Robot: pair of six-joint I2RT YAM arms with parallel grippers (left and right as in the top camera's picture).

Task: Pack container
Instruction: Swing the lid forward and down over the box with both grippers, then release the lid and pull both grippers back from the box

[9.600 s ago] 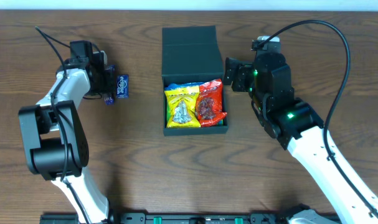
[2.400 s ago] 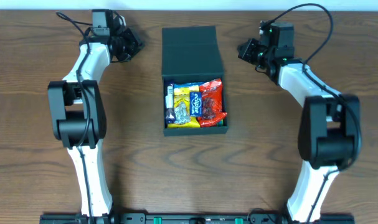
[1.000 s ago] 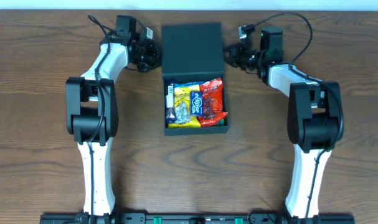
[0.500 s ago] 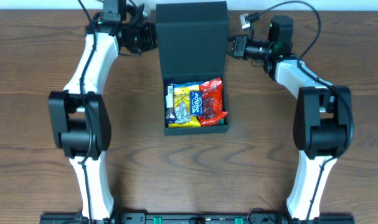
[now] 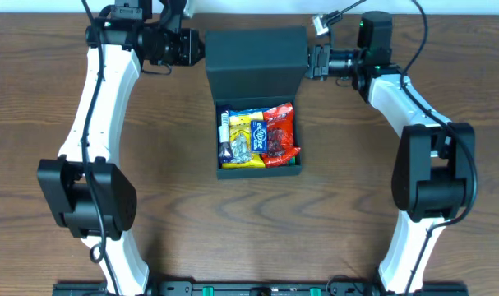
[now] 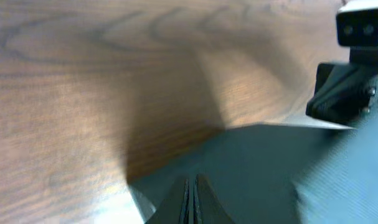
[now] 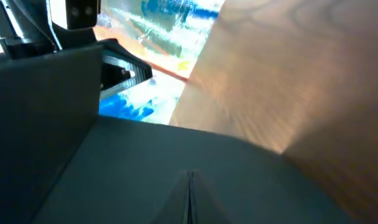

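Note:
The dark green container (image 5: 217, 140) stands open at the table's middle. Inside it lie a yellow packet (image 5: 239, 152), a red packet (image 5: 282, 136) and a small blue one (image 5: 260, 131). Its flap lid (image 5: 256, 59) is raised behind the box. My left gripper (image 5: 201, 48) is shut at the lid's left edge, and my right gripper (image 5: 309, 62) is shut at its right edge. In the left wrist view the closed fingertips (image 6: 193, 177) rest against the lid (image 6: 257, 168). The right wrist view shows the same, closed fingertips (image 7: 190, 171) against the lid (image 7: 132, 168).
Bare brown wood table (image 5: 167, 197) surrounds the box on all sides. The table's far edge runs just behind both wrists. The opposite arm's wrist shows in each wrist view, across the lid (image 6: 350, 87) (image 7: 76, 12).
Over the last second both shut grippers have moved up. The lid has swung up from lying flat behind the box to a raised stand.

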